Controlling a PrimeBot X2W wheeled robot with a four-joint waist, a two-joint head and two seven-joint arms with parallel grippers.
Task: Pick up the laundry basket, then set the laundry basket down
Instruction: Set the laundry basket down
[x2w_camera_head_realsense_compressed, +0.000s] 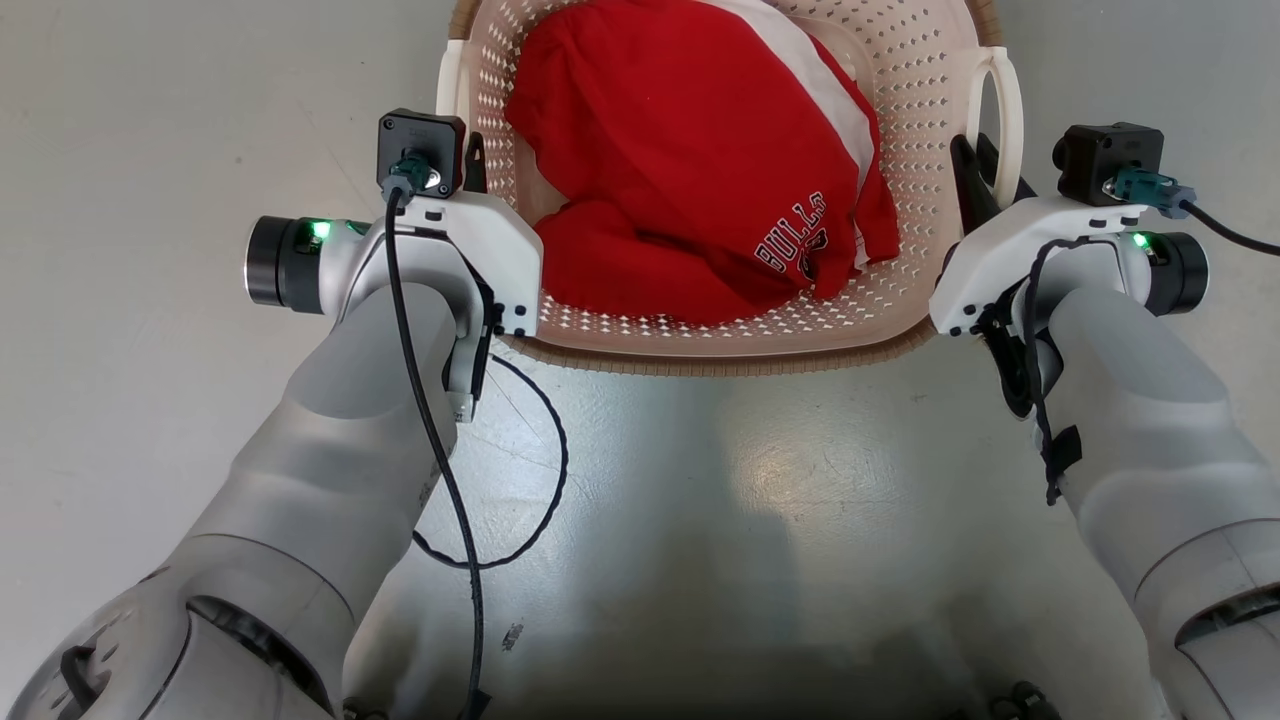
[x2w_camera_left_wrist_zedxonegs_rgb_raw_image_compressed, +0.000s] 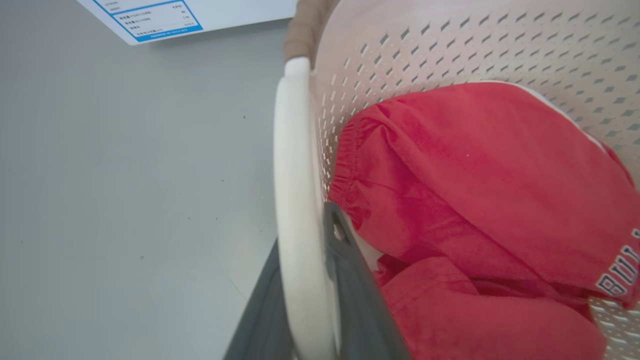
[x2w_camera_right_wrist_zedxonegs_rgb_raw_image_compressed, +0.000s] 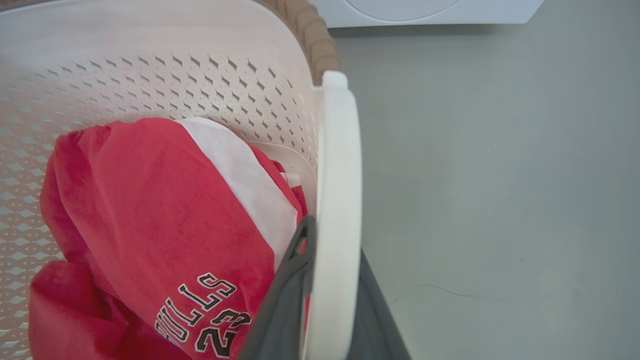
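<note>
The cream perforated laundry basket (x2w_camera_head_realsense_compressed: 925, 95) with its brown woven rim (x2w_camera_head_realsense_compressed: 720, 362) lies straight ahead of me, holding a red and white jersey (x2w_camera_head_realsense_compressed: 690, 170). My left gripper (x2w_camera_head_realsense_compressed: 472, 160) has its dark fingers on either side of the basket's white left loop handle (x2w_camera_left_wrist_zedxonegs_rgb_raw_image_compressed: 295, 190), pressed against it. My right gripper (x2w_camera_head_realsense_compressed: 985, 175) clamps the right loop handle (x2w_camera_right_wrist_zedxonegs_rgb_raw_image_compressed: 337, 165) the same way, one finger (x2w_camera_right_wrist_zedxonegs_rgb_raw_image_compressed: 295, 270) inside the basket wall. Whether the basket rests on the floor or hangs above it cannot be told.
Grey floor (x2w_camera_head_realsense_compressed: 760, 520) surrounds the basket. A white washing machine (x2w_camera_right_wrist_zedxonegs_rgb_raw_image_compressed: 425, 10) stands just beyond it, with a blue-bordered label (x2w_camera_left_wrist_zedxonegs_rgb_raw_image_compressed: 155, 17) on its front. A loose black cable (x2w_camera_head_realsense_compressed: 545, 470) loops under my left forearm.
</note>
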